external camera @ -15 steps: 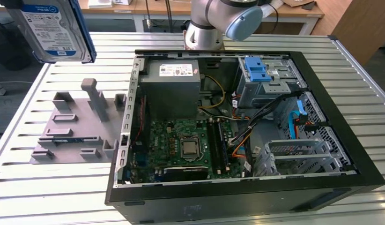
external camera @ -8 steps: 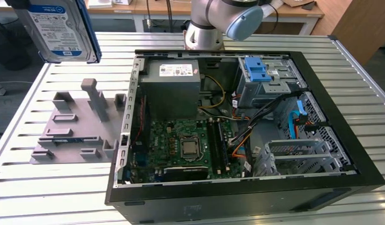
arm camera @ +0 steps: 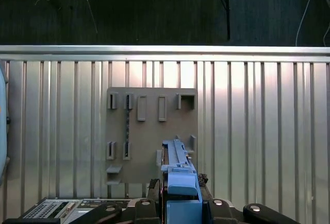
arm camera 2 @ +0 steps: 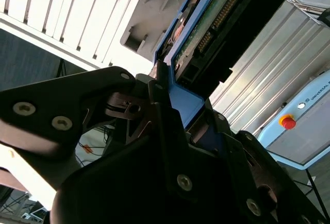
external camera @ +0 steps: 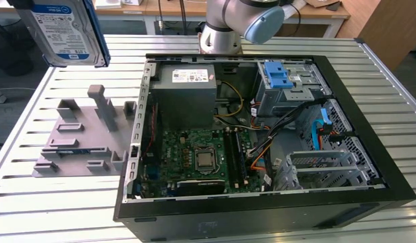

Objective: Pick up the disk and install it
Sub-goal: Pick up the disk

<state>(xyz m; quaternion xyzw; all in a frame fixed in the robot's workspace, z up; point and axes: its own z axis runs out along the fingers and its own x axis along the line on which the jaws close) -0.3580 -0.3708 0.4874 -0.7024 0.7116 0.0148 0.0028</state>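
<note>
The disk (external camera: 63, 30) is up in the air, standing on its edge, over the tabletop's (external camera: 52, 202) side on the exterior view's left. In the second wrist view the gripper (arm camera 2: 183, 110) has its jaws closed tight on the disk's blue frame. A grey holder plate (external camera: 80, 136) lies flat on the tabletop near that same edge. The open computer box (external camera: 262, 217) sits just beside the plate and reaches toward the other edge.
</note>
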